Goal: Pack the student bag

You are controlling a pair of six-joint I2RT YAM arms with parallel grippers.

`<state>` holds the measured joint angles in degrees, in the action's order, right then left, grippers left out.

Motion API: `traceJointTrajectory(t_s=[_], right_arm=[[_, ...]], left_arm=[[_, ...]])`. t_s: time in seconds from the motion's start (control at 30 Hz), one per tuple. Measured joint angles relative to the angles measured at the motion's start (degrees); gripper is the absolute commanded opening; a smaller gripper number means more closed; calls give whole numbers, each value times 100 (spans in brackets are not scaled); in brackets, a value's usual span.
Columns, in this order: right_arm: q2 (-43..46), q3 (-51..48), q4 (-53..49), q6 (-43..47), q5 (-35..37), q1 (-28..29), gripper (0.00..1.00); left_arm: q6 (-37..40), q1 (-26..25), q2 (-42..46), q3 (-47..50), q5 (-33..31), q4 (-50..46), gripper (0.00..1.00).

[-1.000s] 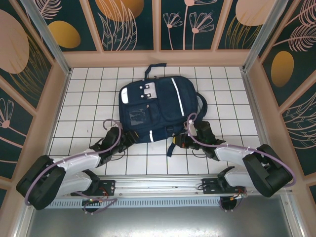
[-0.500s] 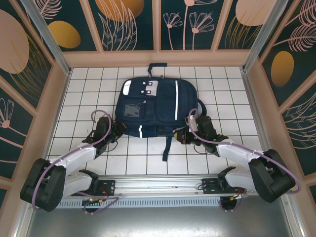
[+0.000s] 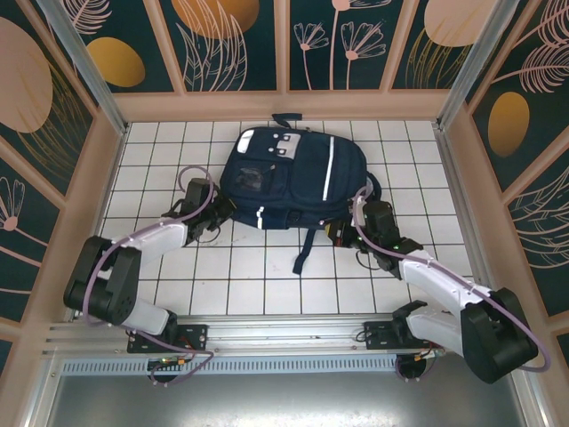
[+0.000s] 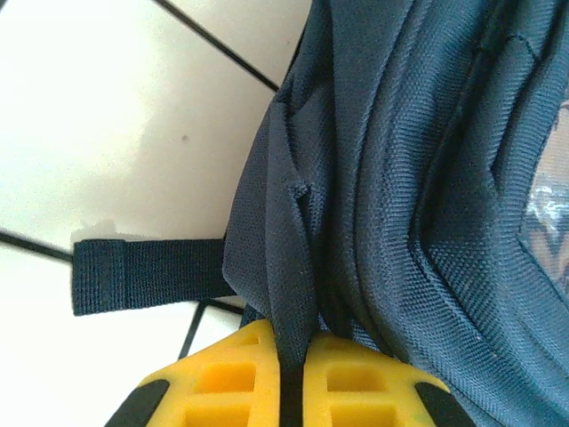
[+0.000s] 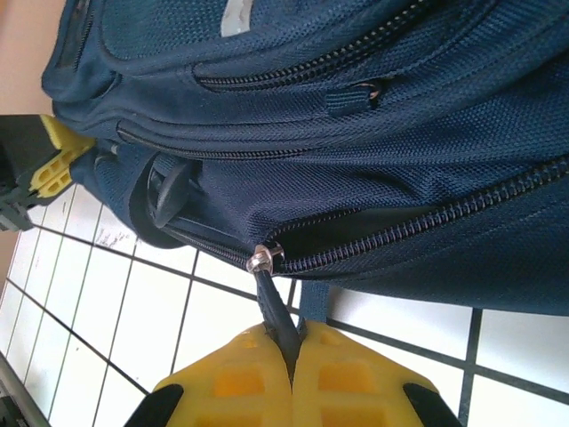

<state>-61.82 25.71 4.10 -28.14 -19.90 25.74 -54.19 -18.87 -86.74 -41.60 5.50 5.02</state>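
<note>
The left gripper [image 4: 292,378] is clamped on a fabric fold at the near-left corner of the bag [image 3: 289,178], which lies flat on the far middle of the tiled table [image 3: 160,267]. At the bag's near-right side, the right gripper [image 5: 289,369] pinches the zipper pull [image 5: 271,298]. The zipper looks opened a long way, but packing seems hardly begun.

No readable text, brand or number. Grey-white patches [image 3: 286,148] on student bag [image 3: 298,187] look blank. Faint scribble on floor tile [image 5: 111,238], left of frame: illegible.
</note>
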Motion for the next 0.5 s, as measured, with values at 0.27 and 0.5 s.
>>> traceJointTrajectory(t_s=[0.27, 0.5], right_arm=[[-114, -151, 468, -70, -334, 247, 0], [-920, -116, 994, -619, -374, 437, 0]], left_arm=[[389, 155, -977, -1047, 109, -251, 34], [492, 595, -1145, -1563, -555, -540, 76]])
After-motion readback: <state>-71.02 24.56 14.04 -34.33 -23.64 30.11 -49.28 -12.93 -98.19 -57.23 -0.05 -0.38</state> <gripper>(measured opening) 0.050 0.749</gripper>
